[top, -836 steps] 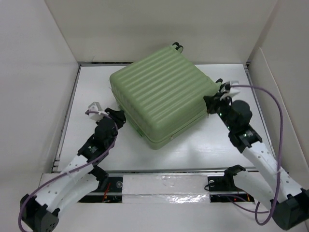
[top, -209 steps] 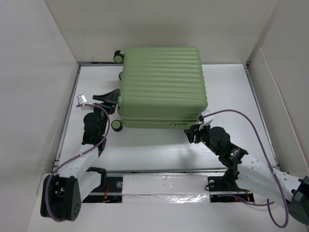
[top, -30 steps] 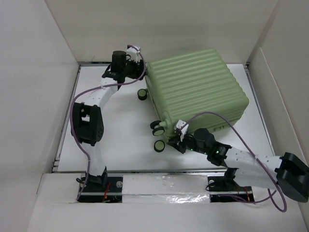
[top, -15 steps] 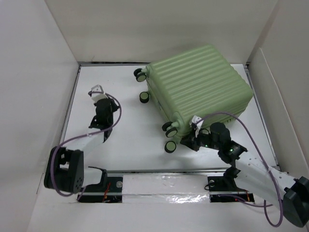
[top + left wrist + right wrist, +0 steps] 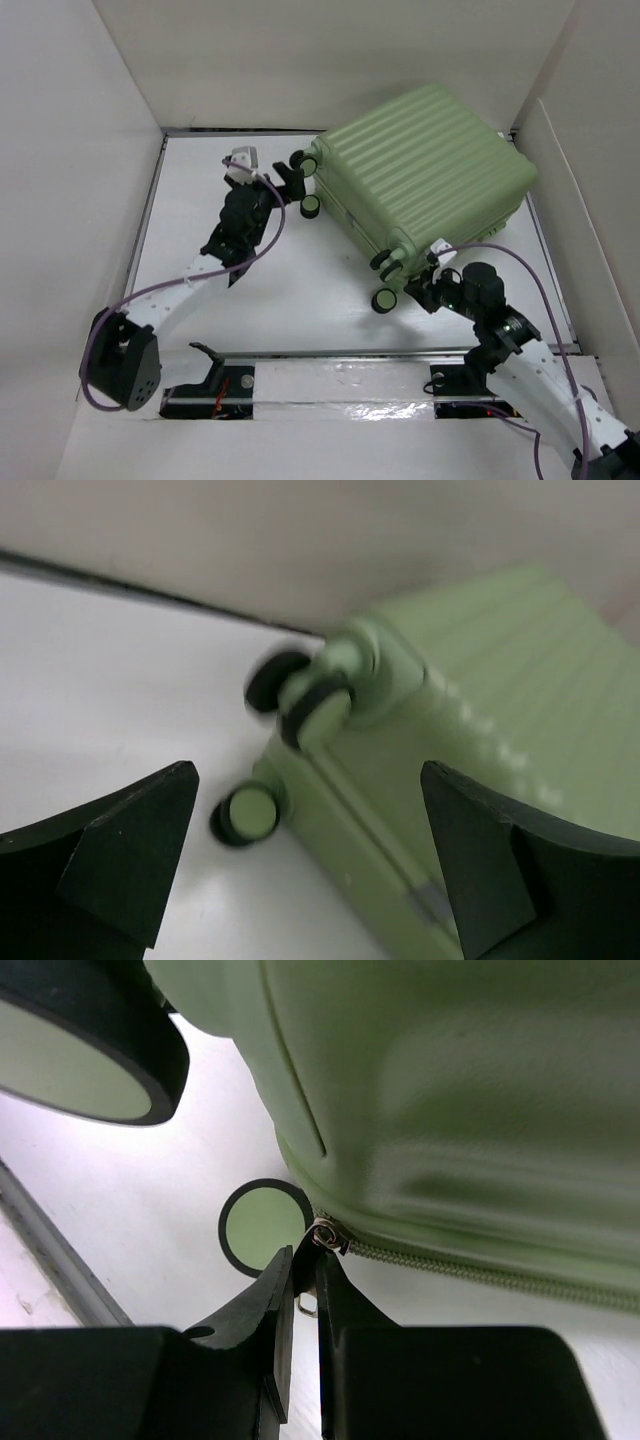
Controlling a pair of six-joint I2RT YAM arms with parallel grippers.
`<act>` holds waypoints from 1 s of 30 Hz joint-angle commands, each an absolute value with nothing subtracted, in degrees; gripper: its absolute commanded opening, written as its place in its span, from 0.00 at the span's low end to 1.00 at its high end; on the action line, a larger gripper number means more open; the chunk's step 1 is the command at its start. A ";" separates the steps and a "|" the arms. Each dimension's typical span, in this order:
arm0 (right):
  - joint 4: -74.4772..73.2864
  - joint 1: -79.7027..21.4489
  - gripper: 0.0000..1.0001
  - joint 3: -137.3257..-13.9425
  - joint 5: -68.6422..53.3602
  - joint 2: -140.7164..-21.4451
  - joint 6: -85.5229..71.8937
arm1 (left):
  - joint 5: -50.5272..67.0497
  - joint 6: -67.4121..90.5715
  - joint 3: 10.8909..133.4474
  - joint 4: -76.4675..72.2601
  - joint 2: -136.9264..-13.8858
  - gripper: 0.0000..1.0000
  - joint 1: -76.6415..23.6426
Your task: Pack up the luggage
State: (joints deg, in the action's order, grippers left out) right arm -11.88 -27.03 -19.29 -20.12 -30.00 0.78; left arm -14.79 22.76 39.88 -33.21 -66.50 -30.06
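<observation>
White counter (image 5: 270, 300) bears the luggage (image 5: 430, 160) lying diagonal; right pincer (image 5: 303, 1260), nearer, pinches its zipper pull (image 5: 325, 1235) at the near wheeled corner, left pincer (image 5: 290, 180) wide.

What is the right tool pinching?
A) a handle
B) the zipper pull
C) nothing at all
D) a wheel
B: in the right wrist view, the right tool is closed on the small metal zipper pull, at the end of the zipper along the suitcase.
</observation>
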 commanded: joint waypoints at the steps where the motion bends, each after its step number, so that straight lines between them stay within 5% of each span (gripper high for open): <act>1: -13.40 -28.73 0.00 -23.46 -18.20 -22.51 0.09 | -13.40 21.00 51.21 -31.47 -74.23 0.94 -27.35; 8: -14.94 -30.23 0.00 -22.32 -12.22 -14.94 -5.10 | 10.96 5.21 76.52 -17.33 -91.04 0.98 -22.50; 14: -13.80 -28.48 0.00 -23.12 -13.70 -18.45 -2.99 | 23.64 -7.18 94.71 7.86 -102.29 0.90 -19.51; 30: -8.88 -27.95 0.00 -20.92 -17.14 -19.07 -1.41 | 28.74 -13.27 89.29 15.38 -95.27 0.98 -19.51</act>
